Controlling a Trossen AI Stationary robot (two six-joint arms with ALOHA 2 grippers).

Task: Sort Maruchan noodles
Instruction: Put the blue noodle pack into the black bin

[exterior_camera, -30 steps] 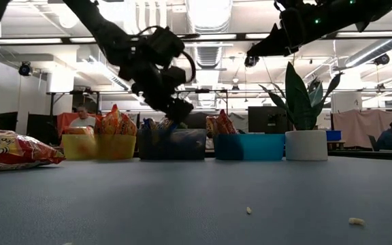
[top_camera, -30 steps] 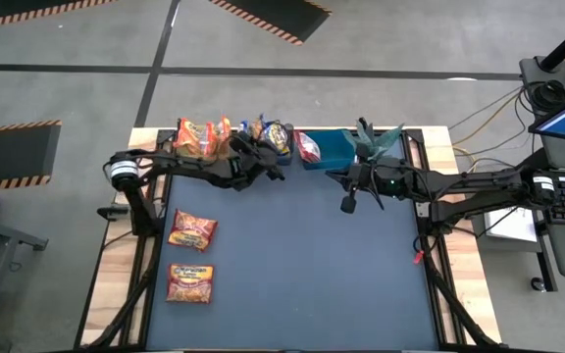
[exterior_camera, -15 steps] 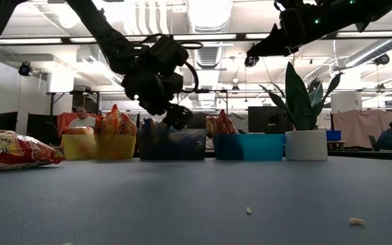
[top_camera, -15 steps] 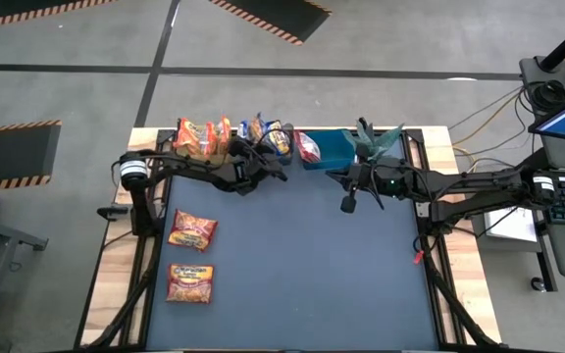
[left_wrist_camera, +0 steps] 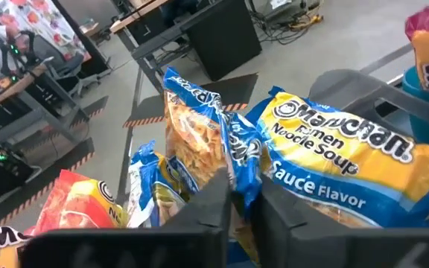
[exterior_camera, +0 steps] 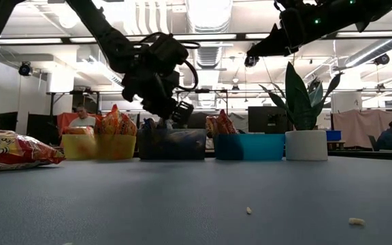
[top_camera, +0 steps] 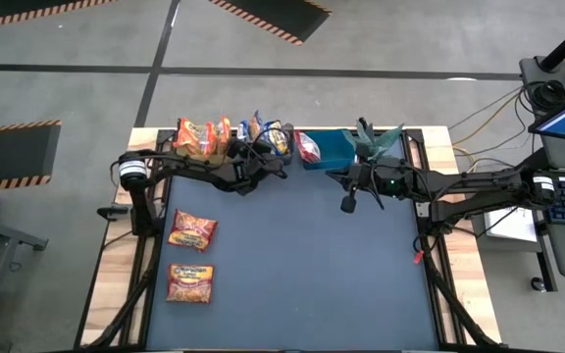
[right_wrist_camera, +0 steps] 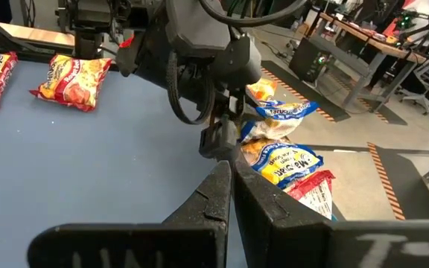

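Observation:
Several yellow-and-blue Maruchan noodles packets [left_wrist_camera: 334,160] stand on edge in the grey bin [exterior_camera: 172,144] at the table's far edge. Orange packets [top_camera: 202,137] fill the yellow-green bin [exterior_camera: 97,146], and a red packet [top_camera: 308,147] lies in the blue bin [exterior_camera: 249,146]. Two orange-red packets [top_camera: 192,230] [top_camera: 190,282] lie flat on the mat at the left. My left gripper [left_wrist_camera: 246,212] hangs over the grey bin's near side, shut on a yellow-and-blue packet. My right gripper [top_camera: 347,204] hovers shut and empty, right of centre. My left gripper pinches the blue sealed edge [left_wrist_camera: 243,186] of an upright yellow-and-blue packet between its two fingers, coming from the near side and slanting down. The packet stands among the others in the grey bin; its lower part is hidden by the fingers.
A potted plant [exterior_camera: 306,144] stands right of the blue bin at the far edge. Small crumbs [exterior_camera: 249,210] lie on the mat near the front. The mat's middle and right [top_camera: 341,284] hold nothing. A person [exterior_camera: 82,119] sits in the room behind.
My left gripper has stayed over the grey bin, shifted slightly, and shut its fingers from wide open onto the packet's edge. The right arm has kept still.

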